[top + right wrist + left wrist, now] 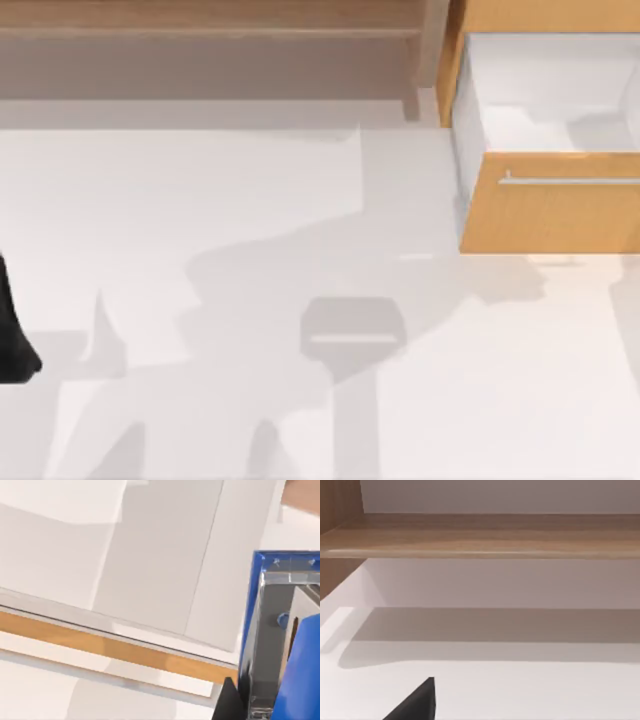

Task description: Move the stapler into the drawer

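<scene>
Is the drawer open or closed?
Open. The drawer is pulled out from the cabinet, so its white inner walls and floor show behind the orange front and silver handle.

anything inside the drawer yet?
The drawer is open; the white floor and walls seen from above are bare, only shadow. The right edge is cut off. The stapler sits close to the right wrist camera, above the drawer interior.

drawer (548,205) pulled open at table (300,300) back right. shelf unit (210,40) runs along back, left of drawer. stapler (280,630) above open drawer. left arm (12,330) at left edge.
</scene>
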Available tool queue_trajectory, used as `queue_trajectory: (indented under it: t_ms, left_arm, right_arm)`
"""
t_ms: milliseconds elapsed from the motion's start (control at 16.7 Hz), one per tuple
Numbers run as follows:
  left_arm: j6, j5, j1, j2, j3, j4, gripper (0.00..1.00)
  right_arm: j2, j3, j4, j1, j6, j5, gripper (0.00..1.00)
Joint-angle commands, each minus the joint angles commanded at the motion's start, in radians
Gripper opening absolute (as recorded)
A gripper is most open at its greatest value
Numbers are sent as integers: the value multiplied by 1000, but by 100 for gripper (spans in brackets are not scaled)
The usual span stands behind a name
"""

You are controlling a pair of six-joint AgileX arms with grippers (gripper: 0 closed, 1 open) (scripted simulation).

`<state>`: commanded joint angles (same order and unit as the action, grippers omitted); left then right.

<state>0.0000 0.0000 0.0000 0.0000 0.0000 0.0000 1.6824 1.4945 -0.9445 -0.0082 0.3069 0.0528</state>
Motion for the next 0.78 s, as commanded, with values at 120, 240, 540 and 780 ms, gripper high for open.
queue_trajectory:
  t_ms: [120,240,540,780]
  left_arm:
    - [0,0,0,0,0,0,100]
    - [0,0,0,0,0,0,100]
    - [0,0,0,0,0,0,100]
    - [0,0,0,0,0,0,100]
  right_arm:
    - [141,180,-46,42,-43,-3,0]
    - [290,343,-92,79,-101,-9,0]
    - [626,594,-220,138,-288,-28,0]
    - [753,668,-311,146,-420,-38,0]
